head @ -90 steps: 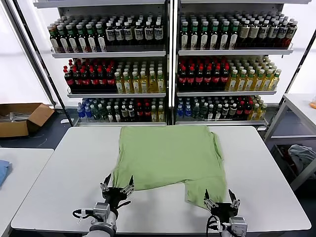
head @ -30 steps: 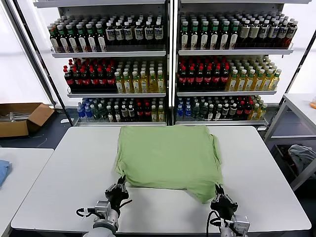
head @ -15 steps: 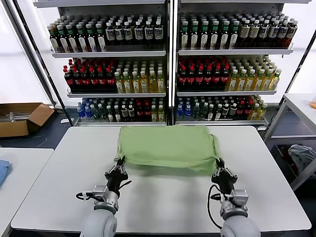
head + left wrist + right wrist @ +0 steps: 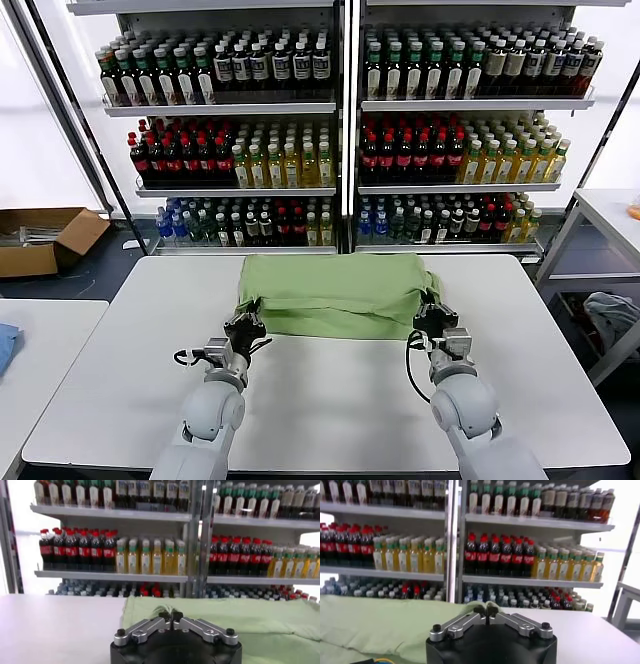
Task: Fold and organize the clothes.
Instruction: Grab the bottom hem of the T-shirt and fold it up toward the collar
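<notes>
Polo shirt [image 4: 335, 285] lay half-folded at table's [image 4: 330, 400] twelve o'clock; left gripper [image 4: 246, 326] and right gripper [image 4: 432, 318] pinched its hem; further folds remained.

Bright, even light; soft shadows

bare table [image 4: 330, 390] near side, bottle shelves [image 4: 345, 190] behind

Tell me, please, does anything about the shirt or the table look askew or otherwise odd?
Slightly. The green shirt is folded over, but a bit of fabric juts past its right edge, so that side looks uneven. The left gripper and right gripper each pinch a near corner. Nothing is spilled or damaged on the white table.
</notes>
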### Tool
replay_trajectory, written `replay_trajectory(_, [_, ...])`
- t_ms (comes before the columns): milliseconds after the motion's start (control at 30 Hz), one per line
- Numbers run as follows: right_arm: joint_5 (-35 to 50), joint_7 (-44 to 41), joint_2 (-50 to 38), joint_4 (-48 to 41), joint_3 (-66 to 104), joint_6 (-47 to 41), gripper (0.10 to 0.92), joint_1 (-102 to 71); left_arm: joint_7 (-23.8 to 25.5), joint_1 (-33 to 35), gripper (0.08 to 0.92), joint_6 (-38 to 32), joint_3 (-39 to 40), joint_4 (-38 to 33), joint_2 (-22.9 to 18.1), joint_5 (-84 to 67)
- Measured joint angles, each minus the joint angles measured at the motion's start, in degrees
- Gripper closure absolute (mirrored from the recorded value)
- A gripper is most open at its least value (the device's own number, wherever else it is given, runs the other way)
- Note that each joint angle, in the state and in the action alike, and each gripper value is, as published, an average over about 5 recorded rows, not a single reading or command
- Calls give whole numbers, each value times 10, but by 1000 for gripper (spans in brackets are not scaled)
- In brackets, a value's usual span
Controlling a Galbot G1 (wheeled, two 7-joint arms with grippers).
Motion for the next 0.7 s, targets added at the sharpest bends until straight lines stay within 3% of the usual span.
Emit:
replay_trajectory(167, [18,4,14,-37,-5,-8,753,33,-2,-27,886,9,4,28,2,-5])
replay_trajectory(700, [153,97,83,-67,2,18,287,85,-43,-51,434,61,-8,32,-3,-1])
